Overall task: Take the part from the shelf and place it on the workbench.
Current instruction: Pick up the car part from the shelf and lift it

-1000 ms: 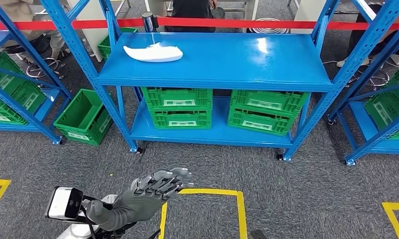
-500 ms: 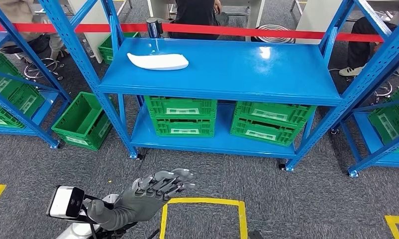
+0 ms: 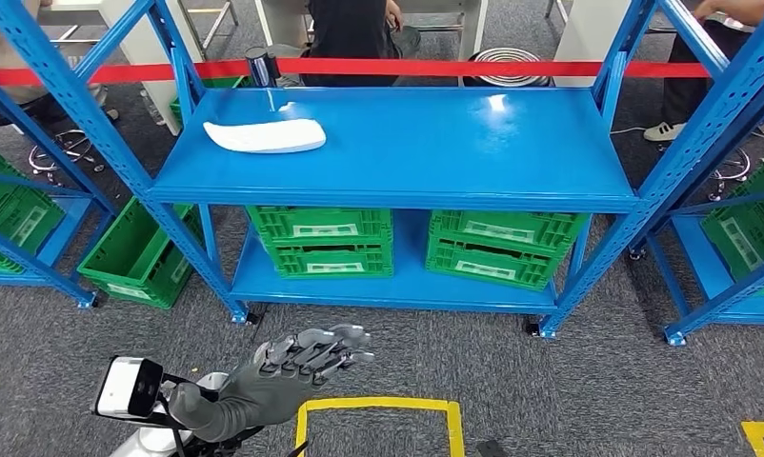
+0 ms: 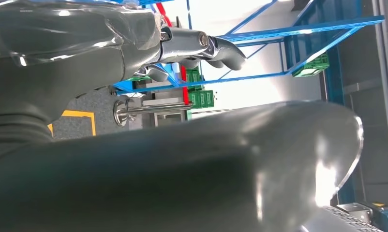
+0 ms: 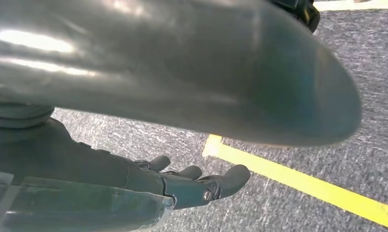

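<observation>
Head view: blue shelf [image 3: 397,143] on grey carpet [image 3: 550,381].

The shelf [image 3: 397,152] across the middle of the frame is bright glossy blue, posts and boards alike, and on its upper left lies the white part [image 3: 264,137]. Under the top board sit green crates [image 3: 321,240] with pale labels, their walls ribbed in a grid; another green crate [image 3: 135,255] stands at the left. A red tape [image 3: 435,69] runs along the top of the frame. The floor [image 3: 588,381] is speckled grey carpet marked with yellow lines [image 3: 378,407]. At the lower left the left hand [image 3: 297,367] is grey with darker fingers.
</observation>
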You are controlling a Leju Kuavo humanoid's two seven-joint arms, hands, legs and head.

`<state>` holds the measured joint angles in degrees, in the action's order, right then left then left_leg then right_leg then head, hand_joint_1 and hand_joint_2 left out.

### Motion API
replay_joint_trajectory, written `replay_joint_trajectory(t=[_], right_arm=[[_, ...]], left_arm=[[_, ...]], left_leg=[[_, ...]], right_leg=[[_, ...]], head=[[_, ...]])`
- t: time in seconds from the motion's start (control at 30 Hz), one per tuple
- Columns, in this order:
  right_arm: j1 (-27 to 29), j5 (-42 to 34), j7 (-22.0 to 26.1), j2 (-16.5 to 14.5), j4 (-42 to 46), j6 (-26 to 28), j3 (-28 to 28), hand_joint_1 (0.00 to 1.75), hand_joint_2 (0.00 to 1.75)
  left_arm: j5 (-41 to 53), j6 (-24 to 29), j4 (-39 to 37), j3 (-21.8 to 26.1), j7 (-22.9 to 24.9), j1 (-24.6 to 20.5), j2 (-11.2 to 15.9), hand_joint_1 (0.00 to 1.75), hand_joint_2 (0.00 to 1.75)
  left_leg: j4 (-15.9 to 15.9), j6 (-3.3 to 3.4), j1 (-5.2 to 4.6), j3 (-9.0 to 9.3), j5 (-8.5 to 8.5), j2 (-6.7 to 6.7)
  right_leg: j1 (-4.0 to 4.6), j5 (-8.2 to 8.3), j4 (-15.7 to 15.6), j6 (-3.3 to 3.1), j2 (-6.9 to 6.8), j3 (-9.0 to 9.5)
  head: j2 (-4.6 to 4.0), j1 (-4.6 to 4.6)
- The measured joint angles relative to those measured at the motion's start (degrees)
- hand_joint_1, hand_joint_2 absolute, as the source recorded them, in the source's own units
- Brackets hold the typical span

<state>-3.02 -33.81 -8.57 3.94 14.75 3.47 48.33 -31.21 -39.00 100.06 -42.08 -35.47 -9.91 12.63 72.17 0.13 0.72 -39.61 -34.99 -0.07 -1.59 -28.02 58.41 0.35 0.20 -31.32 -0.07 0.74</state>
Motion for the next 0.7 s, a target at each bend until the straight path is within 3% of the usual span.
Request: replay_joint_trajectory(t=[0.03, 0.1, 0.13, 0.17, 0.2, 0.27, 0.3, 0.33, 0.4, 0.47, 0.5, 0.57, 0.6, 0.63, 0.7], right_arm=[[0.0, 0.0, 0.0, 0.0, 0.0, 0.0, 0.0, 0.00, 0.00], [0.0, -0.2, 0.0, -0.2, 0.0, 0.0, 0.0, 0.00, 0.00], [-0.1, -0.2, 0.0, -0.4, 0.0, -0.1, 0.0, 0.00, 0.00], [-0.1, -0.3, 0.0, -0.6, 0.0, -0.1, 0.0, 0.00, 0.00], [-0.1, -0.3, 0.0, -0.7, 0.0, -0.2, 0.0, 0.00, 0.00], [-0.1, -0.3, 0.0, -0.7, 0.0, -0.2, 0.0, 0.00, 0.00], [-0.1, -0.3, 0.0, -0.7, 0.0, -0.2, 0.0, 0.00, 0.00], [-0.2, -0.4, 0.0, -0.6, 0.0, -0.2, 0.0, 0.00, 0.00], [-0.2, -0.4, 0.0, -0.4, 0.0, -0.1, 0.0, 0.00, 0.00], [0.0, -0.3, 0.0, 0.0, 0.0, -0.1, 0.0, 0.00, 0.00], [0.2, -0.3, 0.0, 0.1, 0.0, 0.0, 0.0, 0.00, 0.00], [0.3, -0.4, 0.1, 0.3, 0.0, 0.0, 0.0, 0.00, 0.00], [0.3, -0.4, 0.2, 0.3, 0.0, 0.0, 0.0, 0.00, 0.00], [0.3, -0.4, 0.3, 0.3, 0.0, 0.0, 0.0, 0.00, 0.00], [0.3, -0.5, 0.4, 0.1, 0.0, 0.0, 0.0, 0.00, 0.00]], left_arm=[[0.0, 0.0, 0.0, 0.0, 0.0, 0.0, 0.0, 0.00, 0.00], [0.0, -0.1, 0.1, 0.0, 0.0, 0.0, 0.1, 0.00, 0.00], [0.0, -0.1, 0.2, 0.0, 0.0, 0.0, 0.1, 0.00, 0.00], [0.0, -0.2, 0.4, 0.1, 0.0, 0.1, 0.1, 0.00, 0.00], [0.0, -0.2, 0.5, 0.1, 0.0, 0.0, 0.1, 0.00, 0.00], [-0.1, -0.3, 0.9, 0.1, 0.0, -0.1, 0.1, 0.00, 0.00], [-0.1, -0.3, 1.0, 0.0, 0.0, -0.1, 0.0, 0.00, 0.00], [-0.1, -0.3, 1.0, 0.0, 0.0, -0.2, -0.1, 0.00, 0.00], [0.0, -0.4, 1.0, -0.1, 0.1, -0.1, -0.1, 0.00, 0.00], [0.0, -0.4, 1.0, -0.2, 0.1, 0.0, -0.2, 0.00, 0.00], [0.0, -0.4, 1.0, -0.2, 0.1, 0.1, -0.2, 0.00, 0.00], [0.0, -0.4, 1.0, -0.2, 0.1, 0.1, -0.1, 0.00, 0.00], [0.0, -0.4, 1.0, -0.2, 0.1, 0.2, -0.1, 0.00, 0.00], [0.1, -0.5, 1.1, -0.1, 0.1, 0.2, -0.1, 0.00, 0.00], [0.1, -0.5, 1.1, 0.0, 0.0, 0.4, 0.0, 0.00, 0.00]], left_leg=[[-3.1, 0.78, -0.24, 0.40, 2.36, 0.01], [-10.0, 2.99, -1.21, 2.02, 8.48, -0.38], [-12.3, 3.89, -1.76, 2.71, 10.42, -0.74], [-13.8, 4.54, -2.21, 3.24, 11.41, -1.12], [-14.5, 4.84, -2.49, 3.84, 11.28, -1.34], [-16.8, 5.44, -2.48, 6.19, 11.46, -1.34], [-17.4, 5.65, -2.39, 7.31, 11.49, -1.27], [-17.9, 5.75, -2.24, 8.21, 11.46, -1.23], [-18.0, 5.66, -2.21, 8.86, 10.86, -1.20], [-18.0, 5.17, -2.09, 9.55, 9.99, -1.42], [-17.9, 4.78, -1.95, 10.08, 9.44, -1.54], [-17.3, 3.81, -1.58, 11.17, 7.95, -1.65], [-16.8, 3.32, -1.47, 11.61, 7.07, -1.64], [-16.4, 2.85, -1.47, 11.76, 6.28, -1.63], [-15.8, 2.16, -1.58, 12.03, 5.29, -1.55]], right_leg=[[0.24, -0.53, -0.1, -0.02, 0.08, 0.75], [0.47, -1.46, -0.4, 0.07, 0.30, 1.95], [0.47, -1.82, -0.7, 0.27, 0.40, 2.39], [0.47, -1.81, -0.9, 0.59, 0.49, 2.93], [0.54, -1.52, -1.1, 1.12, 0.53, 3.54], [0.57, -1.16, -0.4, 1.74, 0.40, 4.11], [0.57, -1.45, 0.9, 1.83, 0.36, 3.53], [0.55, -2.24, 3.4, 1.63, 0.33, 2.08], [0.41, -4.56, 10.2, 1.43, 0.31, -2.53], [0.09, -6.06, 13.6, 2.00, 0.29, -6.34], [-0.14, -5.34, 12.3, 2.78, 0.26, -6.82], [-0.72, -0.72, 5.4, 4.69, 0.03, -5.42], [-0.84, 1.19, 2.3, 5.01, -0.18, -4.64], [-0.79, 2.44, 0.4, 4.62, -0.38, -4.01], [-0.47, 2.42, -0.1, 2.61, -0.48, -3.68]], head=[[0.00, 0.01], [0.00, -0.14], [0.00, -0.15], [0.00, -0.18], [0.00, -0.14], [-0.01, -0.07], [-0.01, -0.09], [-0.01, -0.15], [0.00, -0.22], [0.00, -0.26], [0.00, -0.27], [0.00, -0.29], [-0.01, -0.37], [-0.01, -0.43], [-0.01, -0.35]])
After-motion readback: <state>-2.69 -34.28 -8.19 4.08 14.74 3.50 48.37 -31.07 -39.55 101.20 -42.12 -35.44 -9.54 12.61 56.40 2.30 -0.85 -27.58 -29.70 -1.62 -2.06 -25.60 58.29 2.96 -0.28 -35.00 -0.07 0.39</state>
